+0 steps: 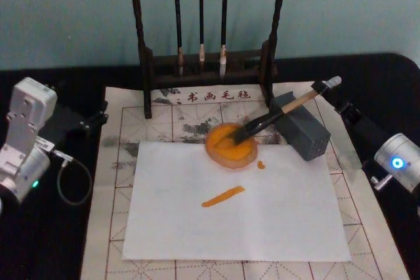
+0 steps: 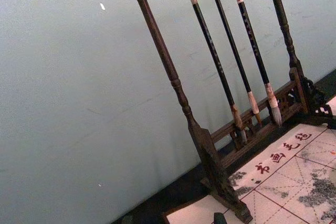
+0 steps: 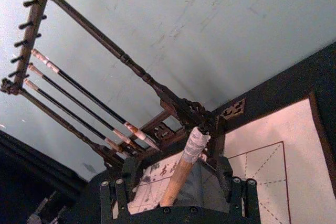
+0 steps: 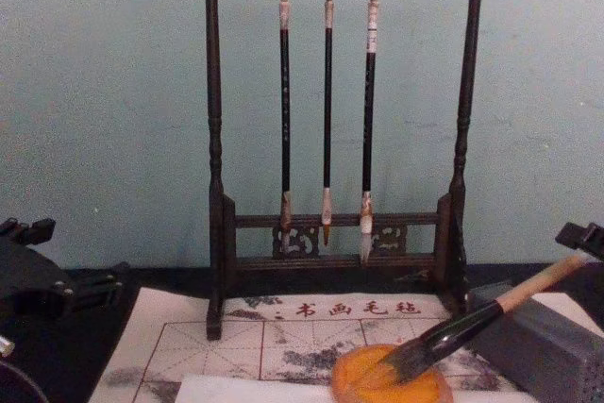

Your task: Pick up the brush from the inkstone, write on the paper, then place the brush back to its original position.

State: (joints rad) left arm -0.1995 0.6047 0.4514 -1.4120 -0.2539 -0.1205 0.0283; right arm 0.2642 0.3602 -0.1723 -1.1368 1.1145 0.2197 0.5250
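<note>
Printed in red on the beige felt mat (image 1: 115, 188), along its far edge: four Chinese characters (image 1: 210, 95), 书画毛毡, set in one row. Placed between the feet of the wooden brush rack (image 1: 243, 63), beyond the white paper (image 1: 236, 221). Legible left to right in the head and chest views, and slanted in the left wrist view.

Pale teal wall (image 4: 104, 120) behind; black tabletop (image 1: 46, 247); even, soft light.
</note>
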